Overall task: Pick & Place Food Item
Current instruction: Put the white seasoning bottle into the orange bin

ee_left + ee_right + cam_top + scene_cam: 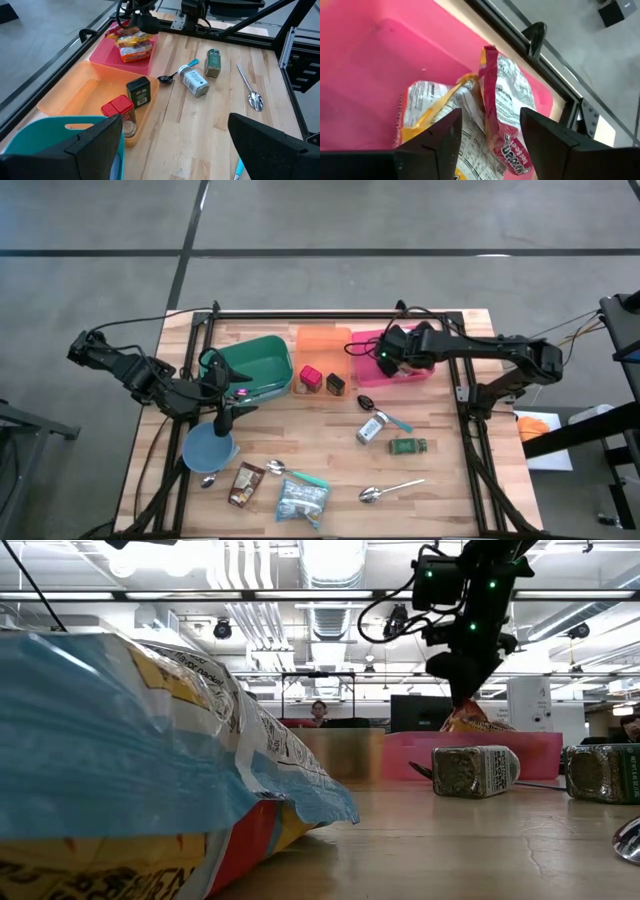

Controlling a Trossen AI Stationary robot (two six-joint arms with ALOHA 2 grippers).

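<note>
Two snack packets lie in the pink bin at the table's far right: a yellow-and-white one and a red-and-white one with one end standing up. My right gripper hangs over them, open, its fingers on either side of the red-and-white packet's raised end. In the low view that gripper is just above the packets. My left gripper waits open at the left, above the blue bowl. My right gripper comes from above, slanting down, with the red-and-white packet's raised end between its spread fingers. Whether either finger touches the packet cannot be told. The packet's lower part rests in the bin beside the yellow-and-white packet.
An orange bin with two spice jars and a teal bin stand left of the pink one. On the boards lie a jar, a green tin, spoons, a chip bag and a brown packet.
</note>
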